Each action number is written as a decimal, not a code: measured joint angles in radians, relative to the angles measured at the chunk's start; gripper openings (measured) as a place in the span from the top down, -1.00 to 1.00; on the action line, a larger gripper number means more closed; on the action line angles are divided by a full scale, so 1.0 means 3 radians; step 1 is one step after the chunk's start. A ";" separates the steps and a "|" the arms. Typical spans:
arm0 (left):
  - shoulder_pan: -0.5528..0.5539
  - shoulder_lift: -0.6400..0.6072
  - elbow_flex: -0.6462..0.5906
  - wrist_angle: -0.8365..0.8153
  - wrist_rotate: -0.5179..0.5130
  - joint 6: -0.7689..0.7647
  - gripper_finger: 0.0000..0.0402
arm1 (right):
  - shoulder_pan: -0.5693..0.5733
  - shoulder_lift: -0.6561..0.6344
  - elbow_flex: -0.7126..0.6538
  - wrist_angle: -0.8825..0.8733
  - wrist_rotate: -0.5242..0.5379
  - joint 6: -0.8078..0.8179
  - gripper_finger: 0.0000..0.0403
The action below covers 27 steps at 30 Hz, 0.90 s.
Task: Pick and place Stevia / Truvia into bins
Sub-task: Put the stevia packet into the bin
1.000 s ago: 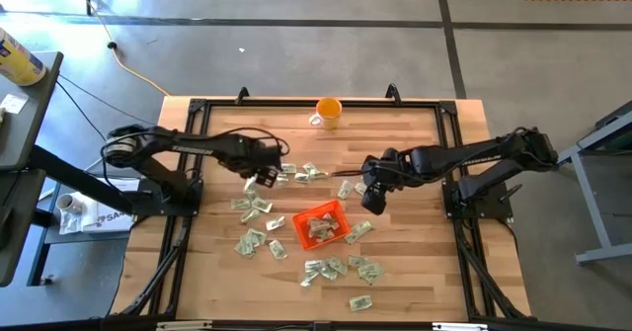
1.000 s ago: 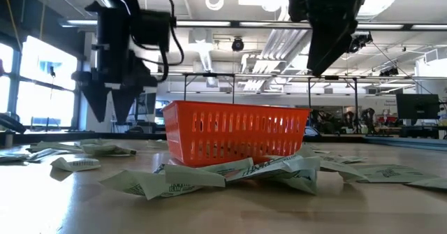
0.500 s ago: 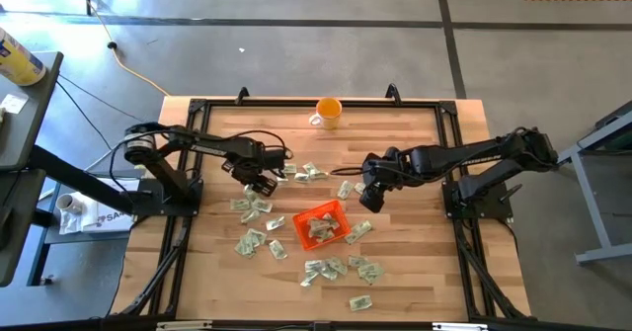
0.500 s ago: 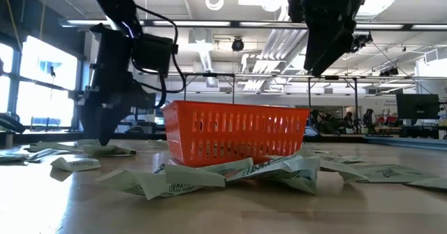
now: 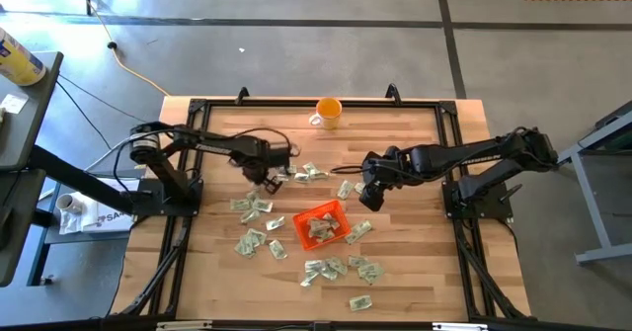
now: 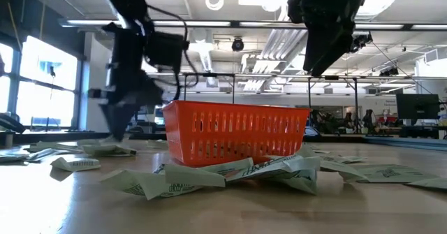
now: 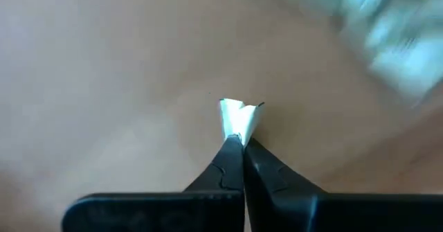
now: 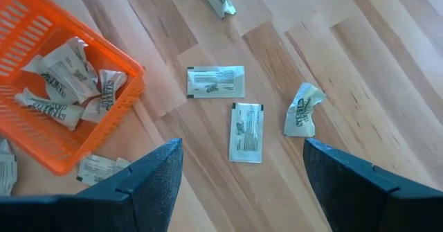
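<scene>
Pale green and white Stevia sachets [image 5: 252,206] lie scattered flat on the wooden table, with more near the front [image 5: 341,269]. The orange bin [image 5: 318,222] stands mid-table with several sachets inside [image 8: 66,86]. My left gripper [image 5: 266,179] is left of the bin, low over the table [image 6: 117,137], pointing down and shut on one sachet [image 7: 239,118]. My right gripper [image 5: 371,197] hangs open above the table to the right of the bin [image 8: 239,173], over three loose sachets [image 8: 246,131]. My left gripper pinches a white sachet's crumpled edge [image 7: 237,125] between its two fingertips, coming from above and pointing down. The paper stands up in a small peak past the tips. Whether the sachet is clear of the table I cannot tell.
An orange mug with a white handle [image 5: 328,112] stands at the table's far edge. A black frame [image 5: 197,109] runs around the tabletop. Bare wood lies along the table's right side.
My left gripper has sunk down to the table left of the bin, rolled a little, and shut from wide open, taking hold of one sachet. My right gripper has stayed where it was, open.
</scene>
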 joint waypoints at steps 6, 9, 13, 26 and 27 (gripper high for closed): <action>-0.0263 -0.0257 0.0547 -0.0014 0.0198 0.0303 0.85 | 0.0063 -0.0003 0.0000 -0.0045 0.0008 0.0006 -0.42; -0.0528 -0.0365 0.0790 0.0331 0.0415 0.0585 0.86 | 0.0137 -0.0004 0.0000 -0.0183 0.0007 0.0054 -0.42; -0.0931 -0.0312 0.0921 0.0869 0.0553 0.0771 0.82 | 0.0279 -0.0004 0.0000 -0.0480 0.0040 0.0124 -0.42; -0.1585 0.0423 0.0914 0.1552 0.0270 0.0482 0.59 | 0.0891 -0.0006 -0.0259 -0.0612 -0.0142 0.0525 -0.42; -0.1608 0.0421 0.0914 0.1519 0.0203 0.0428 0.53 | 0.0938 -0.0006 -0.0277 -0.0606 -0.0149 0.0552 -0.42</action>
